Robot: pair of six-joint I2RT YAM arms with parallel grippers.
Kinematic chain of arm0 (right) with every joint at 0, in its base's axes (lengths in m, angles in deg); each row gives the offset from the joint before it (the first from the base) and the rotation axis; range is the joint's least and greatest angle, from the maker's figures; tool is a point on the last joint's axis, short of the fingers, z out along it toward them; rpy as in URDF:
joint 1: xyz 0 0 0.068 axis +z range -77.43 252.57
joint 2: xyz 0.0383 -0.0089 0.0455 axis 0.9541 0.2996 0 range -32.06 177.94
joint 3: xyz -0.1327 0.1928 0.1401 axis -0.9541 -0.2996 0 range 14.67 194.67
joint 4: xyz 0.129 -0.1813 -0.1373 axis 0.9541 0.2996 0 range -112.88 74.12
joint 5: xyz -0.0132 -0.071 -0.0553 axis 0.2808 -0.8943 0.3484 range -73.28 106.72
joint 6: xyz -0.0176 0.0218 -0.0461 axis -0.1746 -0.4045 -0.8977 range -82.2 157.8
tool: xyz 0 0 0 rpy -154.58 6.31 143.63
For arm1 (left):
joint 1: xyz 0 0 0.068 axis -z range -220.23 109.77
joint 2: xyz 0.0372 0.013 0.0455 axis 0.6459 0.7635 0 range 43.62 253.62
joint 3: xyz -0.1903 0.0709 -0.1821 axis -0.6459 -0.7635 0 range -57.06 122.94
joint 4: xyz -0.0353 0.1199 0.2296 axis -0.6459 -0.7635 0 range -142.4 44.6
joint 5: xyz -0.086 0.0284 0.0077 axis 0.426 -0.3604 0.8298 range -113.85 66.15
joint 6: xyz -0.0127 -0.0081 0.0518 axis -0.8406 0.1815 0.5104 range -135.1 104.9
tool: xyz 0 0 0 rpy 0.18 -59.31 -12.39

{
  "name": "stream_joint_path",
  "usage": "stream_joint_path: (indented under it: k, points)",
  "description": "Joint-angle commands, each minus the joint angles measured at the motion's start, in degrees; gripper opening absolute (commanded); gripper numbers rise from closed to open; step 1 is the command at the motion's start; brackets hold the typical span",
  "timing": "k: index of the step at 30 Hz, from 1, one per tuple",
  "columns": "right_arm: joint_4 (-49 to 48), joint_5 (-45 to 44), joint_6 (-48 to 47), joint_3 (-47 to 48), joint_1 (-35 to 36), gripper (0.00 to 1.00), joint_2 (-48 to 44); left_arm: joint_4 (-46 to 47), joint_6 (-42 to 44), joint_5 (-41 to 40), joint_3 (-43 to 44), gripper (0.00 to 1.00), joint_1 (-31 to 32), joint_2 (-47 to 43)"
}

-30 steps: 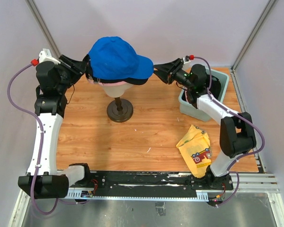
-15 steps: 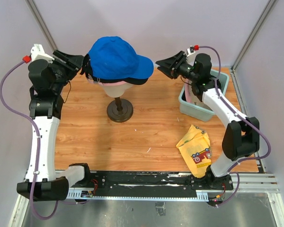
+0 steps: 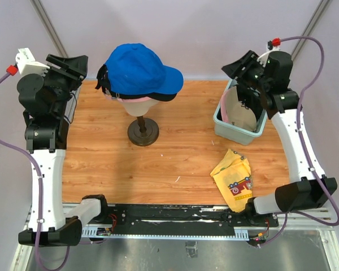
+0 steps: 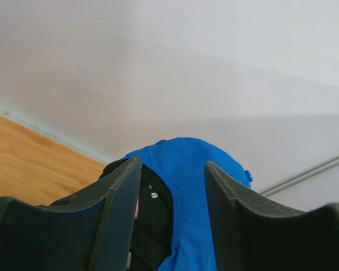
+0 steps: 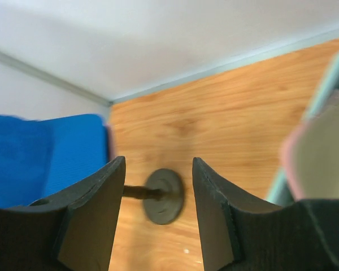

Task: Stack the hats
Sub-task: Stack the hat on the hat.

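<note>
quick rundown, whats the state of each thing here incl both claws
blue cap: top of the stack on the mannequin head
black cap: under the blue cap, edge showing
mannequin head: upright on its stand
bin: upright, tan cap inside
yellow cloth: crumpled on the table
left claw: open, empty
right claw: open, empty

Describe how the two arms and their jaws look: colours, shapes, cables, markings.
Both the left arm and right arm have smooth white links joined by bulky black joint housings. A thin purple cable loops along each, ending in a small red connector near the wrist. The jaws are two broad, matte black, wedge-shaped plates. No lettering is legible.
</note>
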Motion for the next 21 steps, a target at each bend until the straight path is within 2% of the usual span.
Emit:
stream_joint_path:
  k: [1, 10, 21]
  points:
    - [12.8, -14.1, -13.8, -1.2, -2.2, 0.52, -0.9, 3.2, 1.2, 1.6, 2.9, 0.53, 1.6, 1.8]
    - [15.1, -20.2, -21.4, -7.0, -2.7, 0.54, 0.0, 2.3, 8.1, -2.2, 8.0, 0.52, 11.3, 6.7]
    - [15.6, -21.0, -24.2, -4.7, -1.2, 0.55, 8.1, 3.3, 11.6, -5.6, 8.3, 0.52, 19.1, 9.8]
